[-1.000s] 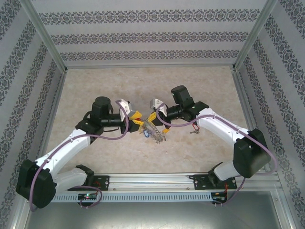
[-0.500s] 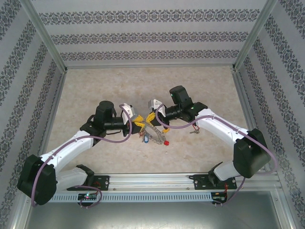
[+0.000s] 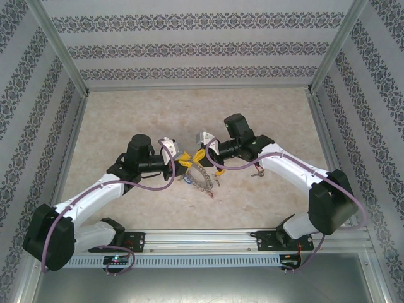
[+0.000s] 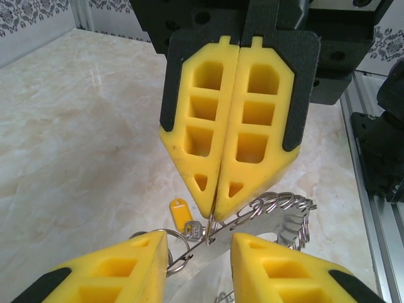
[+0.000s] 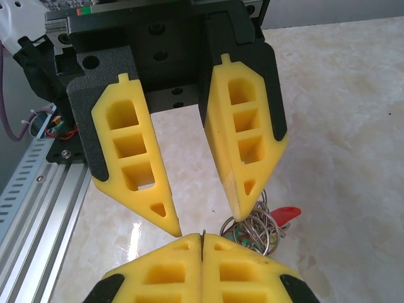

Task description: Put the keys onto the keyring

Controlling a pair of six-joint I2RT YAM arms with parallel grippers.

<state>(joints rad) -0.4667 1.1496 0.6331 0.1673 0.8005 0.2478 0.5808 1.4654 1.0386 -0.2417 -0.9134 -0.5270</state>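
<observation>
Clamps the keyring (image 4: 278, 203) in the right jaws; straddles its wire crosswise with the left jaws parted, gripping nothing, yellow-tagged key (image 4: 178, 213) lying on the table beyond them.

My L gripper (image 3: 183, 165) has crept a touch right vs a sec ago, nearer the ring, and its yellow foam fingers (image 4: 120, 271) have drawn in, so the gap's narrower now. The large grey metal keyring (image 3: 202, 180) was a tight bunch, then swung low, and now fans out in an arc. Its red plastic tag (image 5: 288, 214), flung out right half a sec ago, has tucked back closer under the ring.
</observation>
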